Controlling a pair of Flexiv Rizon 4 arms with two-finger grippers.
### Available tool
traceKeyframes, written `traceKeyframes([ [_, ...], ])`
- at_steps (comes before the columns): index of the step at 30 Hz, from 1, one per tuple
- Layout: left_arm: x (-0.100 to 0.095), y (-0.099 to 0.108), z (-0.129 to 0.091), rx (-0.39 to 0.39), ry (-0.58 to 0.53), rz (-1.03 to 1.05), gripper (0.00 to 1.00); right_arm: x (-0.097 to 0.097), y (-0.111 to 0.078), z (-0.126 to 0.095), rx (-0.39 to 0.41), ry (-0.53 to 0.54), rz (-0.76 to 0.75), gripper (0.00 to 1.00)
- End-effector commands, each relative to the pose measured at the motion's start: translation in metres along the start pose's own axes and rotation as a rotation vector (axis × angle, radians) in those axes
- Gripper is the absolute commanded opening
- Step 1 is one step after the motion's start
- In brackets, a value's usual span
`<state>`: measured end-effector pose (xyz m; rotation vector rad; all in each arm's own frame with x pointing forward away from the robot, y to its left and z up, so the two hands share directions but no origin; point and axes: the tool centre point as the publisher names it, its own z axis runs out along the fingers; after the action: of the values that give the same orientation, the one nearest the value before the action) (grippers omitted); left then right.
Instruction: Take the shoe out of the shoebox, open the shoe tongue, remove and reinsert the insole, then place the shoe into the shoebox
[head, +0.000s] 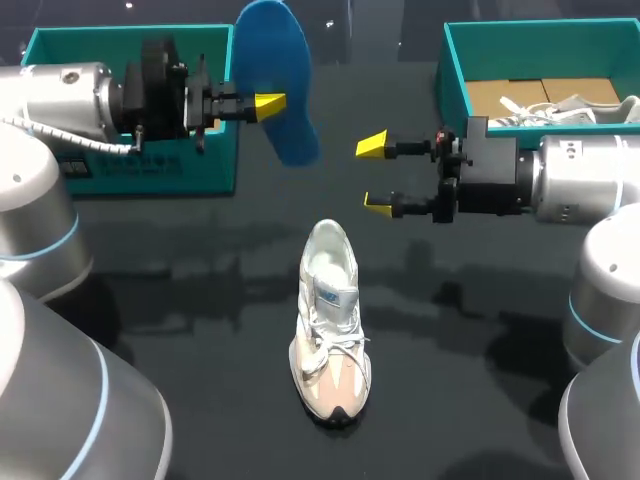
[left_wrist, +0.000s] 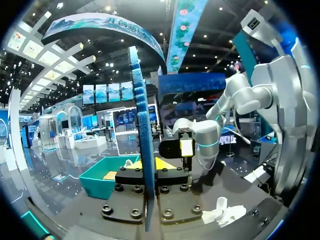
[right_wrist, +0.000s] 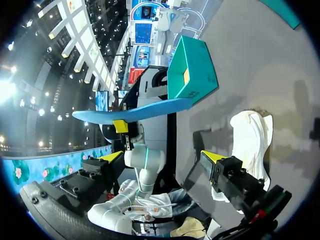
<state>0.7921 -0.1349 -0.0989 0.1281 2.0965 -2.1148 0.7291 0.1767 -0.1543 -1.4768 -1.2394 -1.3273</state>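
The shoe (head: 330, 320) stands on the dark glossy table (head: 480, 400), insole (head: 275, 70) held above.

A white and beige sneaker (head: 330, 320) is set on the middle of the black table (head: 180, 300), toe towards the near edge. Behind it and to the left, a blue foam insole (head: 278, 80) is held above the table, clamped between the fingers of the left gripper (head: 268, 103). The right gripper (head: 376, 175) is placed right of the insole, apart from it, fingers spread. A teal cardboard shoebox (head: 130, 160) is set at the far left, and a second teal cardboard box (head: 455, 80) at the far right, with a white shoe (head: 560, 108) in it.
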Motion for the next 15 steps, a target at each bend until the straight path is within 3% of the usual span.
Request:
traceKeyframes([
  [1, 0.003, 0.009, -0.005, 0.007, 0.041, 0.75, 0.0, 0.0, 0.0, 0.003, -0.002, -0.003, 0.001, 1.0],
  [10, 0.006, 0.014, -0.014, 0.009, 0.04, 0.885, 0.0, 0.0, 0.0, 0.003, -0.002, -0.003, 0.001, 1.0],
  [12, 0.006, 0.013, -0.015, 0.025, -0.02, 0.865, 0.0, 0.0, 0.0, 0.003, -0.002, -0.003, 0.001, 1.0],
  [15, 0.006, 0.013, -0.015, 0.025, -0.02, 0.865, 0.0, 0.0, 0.0, 0.003, -0.002, -0.003, 0.001, 1.0],
])
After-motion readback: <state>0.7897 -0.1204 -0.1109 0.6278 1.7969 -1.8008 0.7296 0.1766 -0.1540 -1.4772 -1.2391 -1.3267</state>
